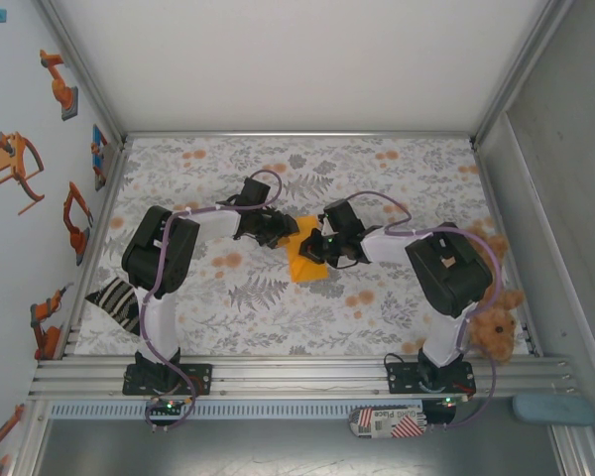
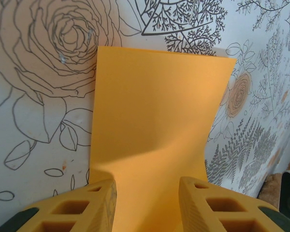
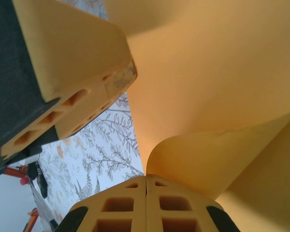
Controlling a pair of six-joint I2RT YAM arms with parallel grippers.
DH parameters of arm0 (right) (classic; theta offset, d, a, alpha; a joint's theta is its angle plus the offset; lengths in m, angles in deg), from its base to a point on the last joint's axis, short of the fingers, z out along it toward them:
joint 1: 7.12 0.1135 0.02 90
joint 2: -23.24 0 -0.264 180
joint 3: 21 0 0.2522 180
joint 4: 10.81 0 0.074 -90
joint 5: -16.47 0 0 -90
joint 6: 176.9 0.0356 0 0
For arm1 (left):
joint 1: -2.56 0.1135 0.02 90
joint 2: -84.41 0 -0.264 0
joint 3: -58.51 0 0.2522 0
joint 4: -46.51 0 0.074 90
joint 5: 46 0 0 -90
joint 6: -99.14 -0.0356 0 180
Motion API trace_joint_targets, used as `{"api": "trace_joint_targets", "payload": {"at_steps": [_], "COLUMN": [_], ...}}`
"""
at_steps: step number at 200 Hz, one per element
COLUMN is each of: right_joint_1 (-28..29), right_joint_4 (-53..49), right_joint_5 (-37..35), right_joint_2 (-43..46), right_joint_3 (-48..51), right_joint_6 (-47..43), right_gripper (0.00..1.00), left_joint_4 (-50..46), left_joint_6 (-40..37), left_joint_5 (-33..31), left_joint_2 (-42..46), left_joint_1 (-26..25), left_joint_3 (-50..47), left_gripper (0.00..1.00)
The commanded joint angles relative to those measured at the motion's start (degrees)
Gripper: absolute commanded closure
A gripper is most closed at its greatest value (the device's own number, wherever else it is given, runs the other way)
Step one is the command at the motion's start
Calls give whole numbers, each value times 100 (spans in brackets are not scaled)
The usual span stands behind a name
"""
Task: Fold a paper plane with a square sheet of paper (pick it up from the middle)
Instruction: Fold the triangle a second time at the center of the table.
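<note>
Right pincer, two yellow ribbed fingers pressed fully together, with a curled flap of the thin orange-yellow square sheet of paper rising right at their tips, so the flap looks pinched there. Close beside it, the left pincer stands partly open, fingers apart, the same paper running through the gap without being squeezed; one of its fingers hangs just above the sheet in the right wrist view. Seen from above, both pincers meet over the middle of the table, nearly touching, the paper under and between them. Most of the sheet lies flat on a white cloth printed with grey roses and ferns, its far edge straight, while its near right part bows upward towards the right pincer's hold. A brown plush teddy sits well apart at the table's right edge. The step in hand appears to be lifting one flap over to start a fold. To do it well, the right pincer would carry the flap low and slowly so the edges line up, while the left pincer presses down next to the intended crease to stop the sheet sliding on the cloth. Letting go is best left until the flap lies flat, followed by a firm stroke along the fold. Pulling hard risks crumpling or tearing such thin paper
</note>
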Motion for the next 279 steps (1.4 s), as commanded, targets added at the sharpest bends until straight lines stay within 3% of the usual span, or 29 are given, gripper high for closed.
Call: {"api": "trace_joint_targets", "payload": {"at_steps": [1, 177, 279], "right_joint_1": [44, 61, 96], "right_joint_4": [130, 308, -217], "right_joint_5": [-241, -155, -265], "right_joint_2": [-160, -367, -358], "right_joint_3": [-168, -238, -338], "right_joint_6": [157, 170, -46], "right_gripper": [100, 100, 100], "left_joint_4": [-369, -375, -367], "left_joint_6": [-79, -72, -68], "left_joint_5": [-180, -158, -148], "left_joint_2": [-262, -260, -261], "left_joint_1": [-10, -12, -19], "left_joint_3": [-149, -165, -174], "left_gripper": [61, 61, 61]}}
